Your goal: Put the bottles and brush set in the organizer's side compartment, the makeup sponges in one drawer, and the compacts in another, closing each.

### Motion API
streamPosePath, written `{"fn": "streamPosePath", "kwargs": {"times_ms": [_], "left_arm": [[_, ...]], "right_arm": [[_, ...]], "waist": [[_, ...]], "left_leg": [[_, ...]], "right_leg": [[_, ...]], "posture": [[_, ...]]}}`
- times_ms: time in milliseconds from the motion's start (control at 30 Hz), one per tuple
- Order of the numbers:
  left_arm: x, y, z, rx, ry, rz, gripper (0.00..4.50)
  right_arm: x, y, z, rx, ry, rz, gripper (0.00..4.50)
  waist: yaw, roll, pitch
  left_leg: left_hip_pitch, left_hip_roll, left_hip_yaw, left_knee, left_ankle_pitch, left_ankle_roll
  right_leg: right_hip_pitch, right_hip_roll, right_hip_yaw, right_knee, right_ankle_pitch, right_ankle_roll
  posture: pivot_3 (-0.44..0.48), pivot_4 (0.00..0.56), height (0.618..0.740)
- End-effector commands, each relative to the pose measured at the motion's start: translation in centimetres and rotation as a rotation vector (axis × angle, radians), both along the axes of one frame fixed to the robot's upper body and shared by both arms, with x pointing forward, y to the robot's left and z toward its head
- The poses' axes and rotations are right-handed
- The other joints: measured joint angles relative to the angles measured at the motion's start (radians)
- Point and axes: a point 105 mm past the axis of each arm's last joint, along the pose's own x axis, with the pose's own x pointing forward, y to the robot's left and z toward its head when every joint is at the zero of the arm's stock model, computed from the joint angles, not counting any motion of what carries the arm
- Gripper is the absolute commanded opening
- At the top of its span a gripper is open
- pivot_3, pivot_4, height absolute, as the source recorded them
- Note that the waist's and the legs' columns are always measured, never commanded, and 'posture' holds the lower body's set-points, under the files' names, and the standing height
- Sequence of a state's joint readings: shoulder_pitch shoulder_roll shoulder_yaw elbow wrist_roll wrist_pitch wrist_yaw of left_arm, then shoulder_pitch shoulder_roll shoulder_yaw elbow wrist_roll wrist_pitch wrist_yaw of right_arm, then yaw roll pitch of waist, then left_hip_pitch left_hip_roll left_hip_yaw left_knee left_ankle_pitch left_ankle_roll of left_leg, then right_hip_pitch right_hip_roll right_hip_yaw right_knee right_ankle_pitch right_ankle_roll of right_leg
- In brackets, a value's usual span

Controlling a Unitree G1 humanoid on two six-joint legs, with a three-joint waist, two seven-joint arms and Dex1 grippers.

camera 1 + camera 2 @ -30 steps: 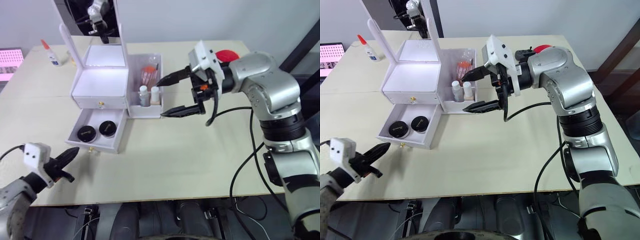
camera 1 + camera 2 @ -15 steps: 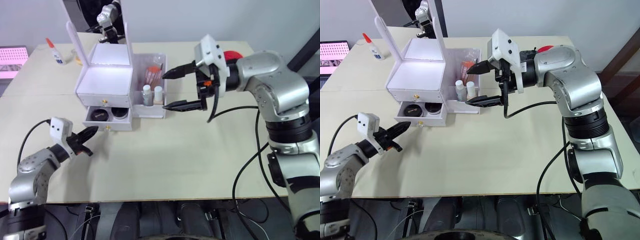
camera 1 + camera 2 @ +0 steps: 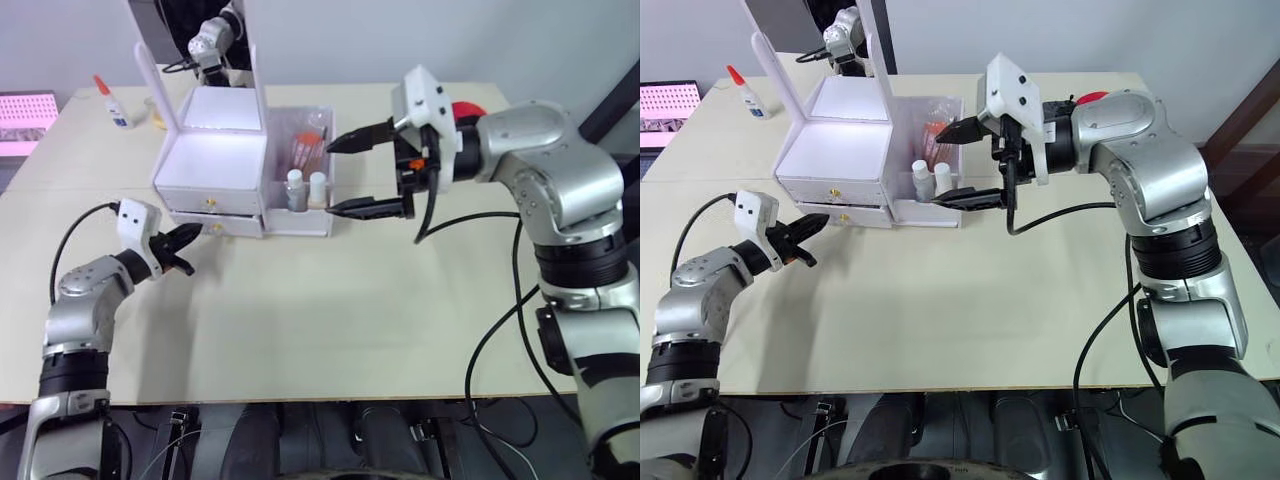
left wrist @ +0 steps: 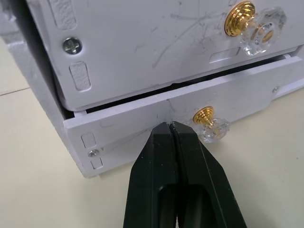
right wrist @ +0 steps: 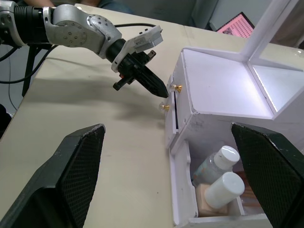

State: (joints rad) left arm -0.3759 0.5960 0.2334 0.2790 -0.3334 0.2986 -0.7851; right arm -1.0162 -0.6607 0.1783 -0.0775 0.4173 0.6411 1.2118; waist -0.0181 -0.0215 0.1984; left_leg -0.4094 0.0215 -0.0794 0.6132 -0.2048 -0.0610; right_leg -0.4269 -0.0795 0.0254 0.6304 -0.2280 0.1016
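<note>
On the far left of the table (image 3: 330, 300) stands one glue bottle (image 3: 108, 102). Nearer, the left gripper (image 3: 192, 238) has its two fingers pressed together, empty, tip against the front of the lower drawer (image 4: 190, 118), which sits almost flush with a thin gap. The organizer (image 3: 215, 165) has two drawers, each with one gold knob. Its side compartment (image 3: 300, 170) holds two white-capped bottles (image 3: 305, 188) and the brush set (image 3: 305, 150). Right of it, the right gripper (image 3: 365, 172) hovers spread wide, empty.

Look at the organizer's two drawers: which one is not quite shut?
The lower drawer: its front still stands out slightly, with the shut left gripper against it. The upper drawer sits further back.
</note>
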Motion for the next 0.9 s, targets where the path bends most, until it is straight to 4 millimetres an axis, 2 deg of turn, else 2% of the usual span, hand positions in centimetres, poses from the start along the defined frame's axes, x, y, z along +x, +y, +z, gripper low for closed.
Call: {"fn": "streamPosePath", "kwargs": {"times_ms": [33,167,467,633,733,833,900], "left_arm": [[0.8,-0.4,1.7,0.036,-0.061,-0.018,0.04],[1.1,-1.4,1.9,0.03,-0.073,-0.048,0.04],[0.6,-0.5,1.6,0.031,-0.066,-0.015,0.04],[-1.6,0.3,2.2,0.049,-0.091,-0.004,0.04],[-4.0,0.9,3.3,0.026,-0.117,0.0,0.04],[-7.3,2.9,4.2,0.007,-0.118,0.047,0.82],[-9.0,4.7,4.6,0.043,-0.126,0.114,1.8]], "right_arm": [[-0.5,-0.4,1.4,0.03,-0.058,-0.006,4.5],[-0.5,-0.5,1.3,0.031,-0.055,-0.011,4.5],[-0.3,-1.1,0.7,0.027,-0.019,-0.029,4.5],[0.9,-2.6,-0.8,0.044,0.032,-0.111,4.5],[1.2,-4.3,-1.4,0.098,0.073,-0.166,4.5],[1.8,-6.9,-2.5,0.183,0.108,-0.259,4.5],[2.6,-8.9,-3.1,0.301,0.101,-0.34,4.5]], "waist": [[0.004,0.0,0.0],[0.008,0.0,0.0],[0.003,0.0,0.0],[-0.005,0.0,0.0],[-0.004,0.0,0.0],[-0.004,-0.001,0.0],[-0.003,-0.001,0.0]], "left_leg": [[0.0,0.0,0.0,0.0,0.0,0.0],[0.0,0.0,0.0,0.001,0.0,-0.001],[0.0,0.0,0.0,0.001,0.001,-0.001],[0.0,0.0,0.0,0.0,0.0,-0.001],[0.0,0.0,0.0,-0.001,0.0,-0.001],[0.0,0.0,0.0,-0.002,0.0,-0.001],[0.0,0.0,0.001,-0.002,0.0,-0.001]], "right_leg": [[0.0,0.0,0.0,0.0,0.0,0.0],[0.001,0.0,0.0,0.0,-0.001,-0.001],[0.001,0.0,0.0,0.0,0.0,0.0],[0.0,0.0,0.0,-0.001,-0.001,-0.001],[0.0,-0.001,0.0,-0.001,-0.001,0.0],[0.0,-0.001,0.0,-0.002,-0.001,-0.001],[0.0,-0.001,0.0,-0.002,-0.002,-0.001]], "posture": [[0.0,0.15,0.74],[0.0,0.15,0.74],[0.0,0.15,0.74],[0.0,0.15,0.74],[0.0,0.15,0.74],[0.0,0.15,0.74],[0.0,0.15,0.74]]}}
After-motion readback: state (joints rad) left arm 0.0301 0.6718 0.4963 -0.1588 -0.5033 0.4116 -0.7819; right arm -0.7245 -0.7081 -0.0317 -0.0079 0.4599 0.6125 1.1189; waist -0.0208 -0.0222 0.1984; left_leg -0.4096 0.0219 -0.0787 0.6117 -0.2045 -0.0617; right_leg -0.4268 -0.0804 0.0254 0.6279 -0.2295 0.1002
